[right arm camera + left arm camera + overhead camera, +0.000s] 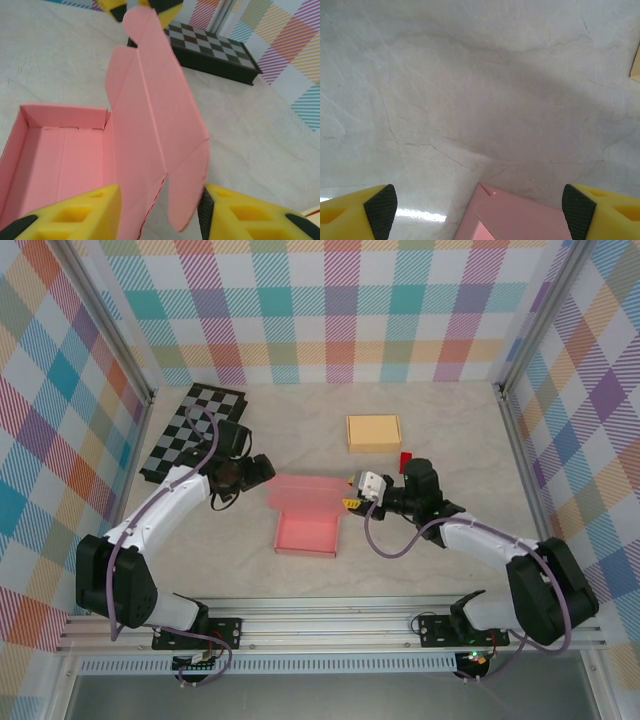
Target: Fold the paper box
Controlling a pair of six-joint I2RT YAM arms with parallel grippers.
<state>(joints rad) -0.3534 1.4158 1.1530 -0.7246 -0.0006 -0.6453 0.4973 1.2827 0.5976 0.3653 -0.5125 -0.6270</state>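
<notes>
The pink paper box (306, 533) lies mid-table as an open tray (60, 155), its lid (308, 492) raised along the far side. In the right wrist view the lid (150, 115) stands upright, and its rounded end flap (187, 190) hangs between the yellow fingers of my right gripper (160, 210). Those fingers are apart, and the right pad (206, 215) touches the flap's edge. My left gripper (268, 470) sits at the lid's left end. It is open wide, with a pink corner of the box (515, 217) low between its pads (381, 210).
A closed tan box (373, 431) sits behind the pink one, with a small red piece (405, 460) at its right. A black-and-white chequered board (190, 425) lies at the far left. Plaid walls enclose three sides.
</notes>
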